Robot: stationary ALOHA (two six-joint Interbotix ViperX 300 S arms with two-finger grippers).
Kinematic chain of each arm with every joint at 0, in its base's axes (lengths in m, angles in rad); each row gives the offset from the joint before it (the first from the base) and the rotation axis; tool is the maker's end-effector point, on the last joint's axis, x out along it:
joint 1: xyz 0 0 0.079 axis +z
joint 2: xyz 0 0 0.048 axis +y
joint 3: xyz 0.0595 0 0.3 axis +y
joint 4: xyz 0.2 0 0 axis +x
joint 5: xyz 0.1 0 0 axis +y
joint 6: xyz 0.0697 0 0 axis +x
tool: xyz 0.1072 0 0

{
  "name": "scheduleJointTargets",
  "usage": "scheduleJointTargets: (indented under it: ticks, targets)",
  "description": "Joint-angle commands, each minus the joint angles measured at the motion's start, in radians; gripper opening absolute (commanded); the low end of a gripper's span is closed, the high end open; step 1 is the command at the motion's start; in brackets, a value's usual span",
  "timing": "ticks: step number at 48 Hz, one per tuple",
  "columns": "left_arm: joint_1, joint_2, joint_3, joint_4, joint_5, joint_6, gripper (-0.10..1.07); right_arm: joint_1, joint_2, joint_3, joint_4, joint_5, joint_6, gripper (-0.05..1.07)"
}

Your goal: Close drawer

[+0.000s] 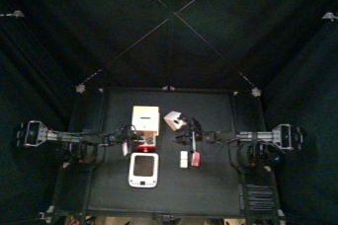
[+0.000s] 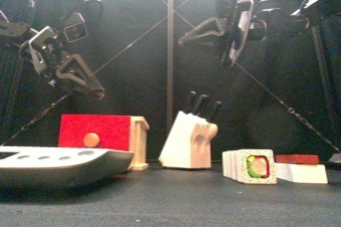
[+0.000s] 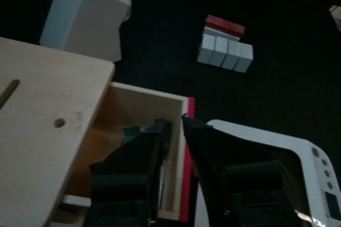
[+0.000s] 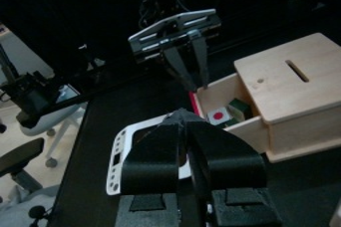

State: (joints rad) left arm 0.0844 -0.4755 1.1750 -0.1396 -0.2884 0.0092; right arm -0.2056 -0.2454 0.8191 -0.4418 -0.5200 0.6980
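Observation:
The drawer stands pulled out of the tan box unit, with its pink front edge facing the white device. In the right wrist view the drawer shows red and green things inside. In the front view the box shows a red face. My left gripper hangs just above the drawer's front edge with its jaws close together, holding nothing. It also shows in the top view. My right gripper is shut and empty, raised high to the right of the box.
A flat white device lies in front of the box. A pale knife-block shape stands beside the box. Small white blocks and a red-and-white stick lie to the right.

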Motion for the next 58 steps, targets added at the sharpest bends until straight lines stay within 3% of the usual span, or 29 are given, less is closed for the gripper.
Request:
scheduleJointTargets:
  ticks: [1,18,28,38,58]
  targets:
    - [-0.032,-0.002,-0.026,0.002,-0.012,-0.002,0.61,-0.011,0.011,-0.057,0.002,-0.009,0.0,0.37]
    - [-0.152,0.032,-0.032,-0.023,-0.017,-0.003,0.6,-0.103,0.152,-0.258,0.026,0.023,0.009,0.37]
    - [-0.164,0.106,-0.038,-0.055,-0.02,-0.003,0.6,-0.173,0.285,-0.383,0.037,0.089,0.015,0.37]
    - [-0.173,0.14,-0.044,-0.087,-0.02,-0.005,0.6,-0.227,0.397,-0.517,0.049,0.222,0.015,0.37]
    - [-0.178,0.17,-0.04,-0.118,-0.017,-0.003,0.6,-0.275,0.54,-0.698,0.041,0.407,0.014,0.37]
